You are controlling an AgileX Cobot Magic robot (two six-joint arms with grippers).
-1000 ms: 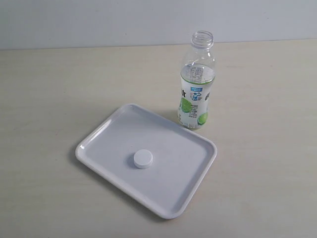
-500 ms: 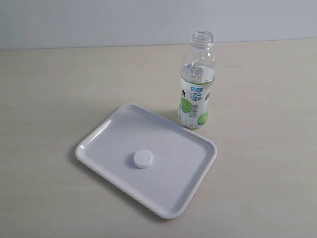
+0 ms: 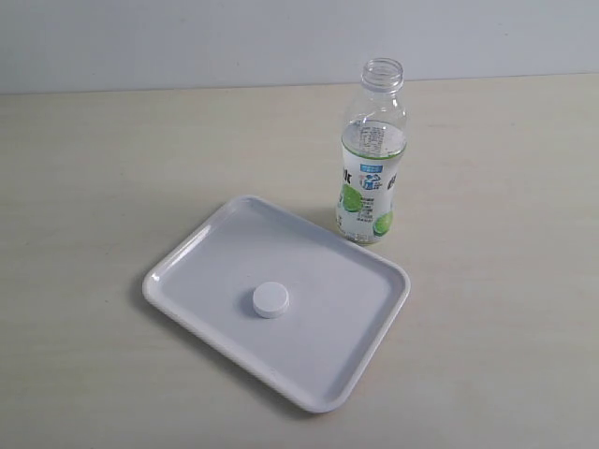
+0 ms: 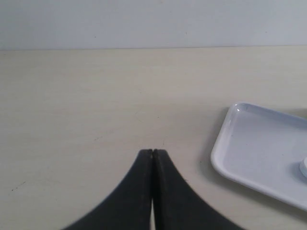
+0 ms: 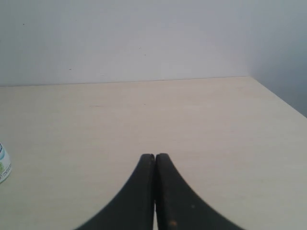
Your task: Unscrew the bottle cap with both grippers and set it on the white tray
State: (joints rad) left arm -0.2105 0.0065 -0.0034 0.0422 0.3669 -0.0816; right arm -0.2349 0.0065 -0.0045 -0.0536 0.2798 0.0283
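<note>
The white bottle cap (image 3: 270, 299) lies flat near the middle of the white tray (image 3: 346, 374). Just behind the tray's far right corner stands the clear bottle (image 3: 372, 154), upright, its threaded neck bare. Neither arm shows in the exterior view. My left gripper (image 4: 153, 152) is shut with nothing in it, over bare table beside the tray's corner (image 4: 249, 143); a sliver of the cap (image 4: 304, 166) shows at that picture's edge. My right gripper (image 5: 155, 155) is shut and empty too, and a bit of the bottle's label (image 5: 4, 165) sits at its frame edge.
The pale wooden table (image 3: 112, 168) runs back to a light wall (image 3: 187, 37). In the right wrist view the table's edge (image 5: 278, 98) and a side wall lie off to one side.
</note>
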